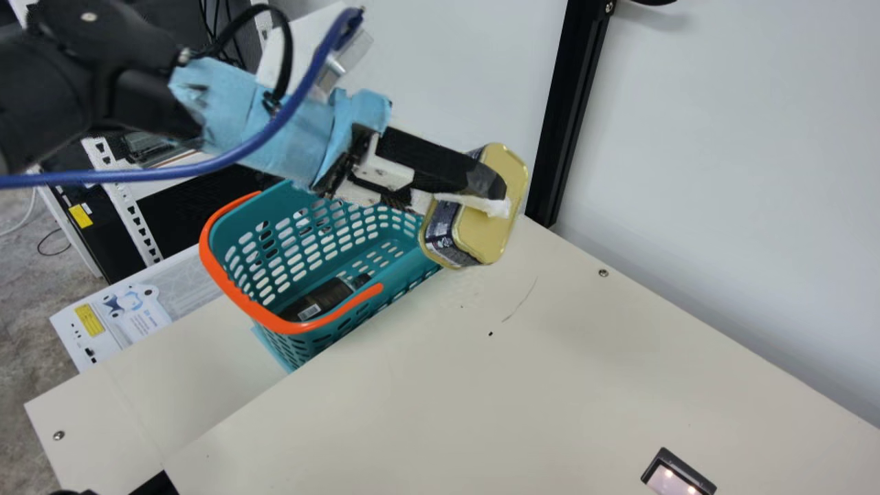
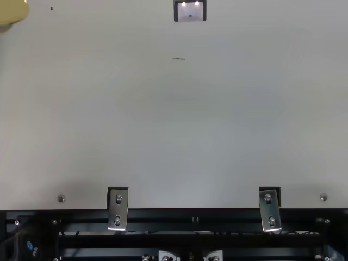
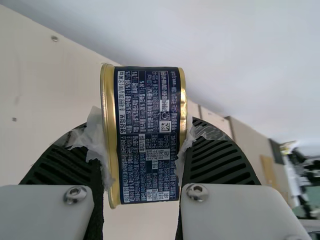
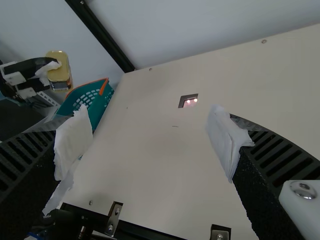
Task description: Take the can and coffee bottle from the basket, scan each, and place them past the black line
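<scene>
My left gripper (image 1: 474, 192) is shut on the gold-rimmed can (image 1: 507, 172), held tilted in the air beside the basket's inner end. In the left wrist view the can (image 3: 147, 135) sits between both fingers of that gripper (image 3: 145, 145), its dark printed side facing the camera. The top view catches a corner of the can (image 2: 12, 11) at its upper left. Inside the teal basket (image 1: 292, 327) the dark coffee bottle (image 1: 326, 295) lies on its side. My right gripper (image 4: 147, 145) stands open in the right wrist view, nothing between its white-padded fingers.
A lit scanner window (image 1: 677, 478) is set in the cream table (image 1: 440, 385), with the same scanner (image 2: 190, 11) at the top view's upper edge. A black upright post (image 1: 574, 103) stands against the white wall behind. Metal brackets (image 2: 118, 209) line the table's edge.
</scene>
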`<control>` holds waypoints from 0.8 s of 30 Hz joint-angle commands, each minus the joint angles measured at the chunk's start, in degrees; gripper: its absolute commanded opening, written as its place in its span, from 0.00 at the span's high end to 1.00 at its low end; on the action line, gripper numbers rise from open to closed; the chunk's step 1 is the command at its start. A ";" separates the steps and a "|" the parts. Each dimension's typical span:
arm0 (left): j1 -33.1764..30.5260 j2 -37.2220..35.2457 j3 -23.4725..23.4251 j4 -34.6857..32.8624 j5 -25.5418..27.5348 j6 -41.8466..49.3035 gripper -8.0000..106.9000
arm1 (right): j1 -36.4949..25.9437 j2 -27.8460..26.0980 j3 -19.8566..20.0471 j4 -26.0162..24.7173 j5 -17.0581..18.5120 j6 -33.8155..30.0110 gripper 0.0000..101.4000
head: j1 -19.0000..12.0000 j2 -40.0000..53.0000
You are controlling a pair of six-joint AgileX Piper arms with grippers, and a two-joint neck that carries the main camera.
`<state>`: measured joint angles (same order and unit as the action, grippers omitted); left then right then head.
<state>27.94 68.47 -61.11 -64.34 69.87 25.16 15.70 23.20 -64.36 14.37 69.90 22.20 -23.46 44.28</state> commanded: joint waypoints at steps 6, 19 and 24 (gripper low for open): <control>-1.18 -5.51 7.27 -12.55 0.03 -6.29 0.84 | 0.00 0.00 0.00 0.00 0.00 0.00 0.00 | -1.43 0.91; -4.73 -11.55 19.21 -30.21 0.03 -15.01 0.84 | 0.00 0.00 0.00 0.00 0.00 0.00 0.00 | -1.43 0.91; -5.81 -14.04 24.02 -35.59 0.03 -17.79 0.84 | 0.00 0.00 0.00 0.00 0.00 0.00 0.00 | -1.43 0.91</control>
<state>22.24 55.00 -38.75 -97.74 69.83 8.01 15.70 23.20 -64.36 14.37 69.90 22.20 -23.46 44.28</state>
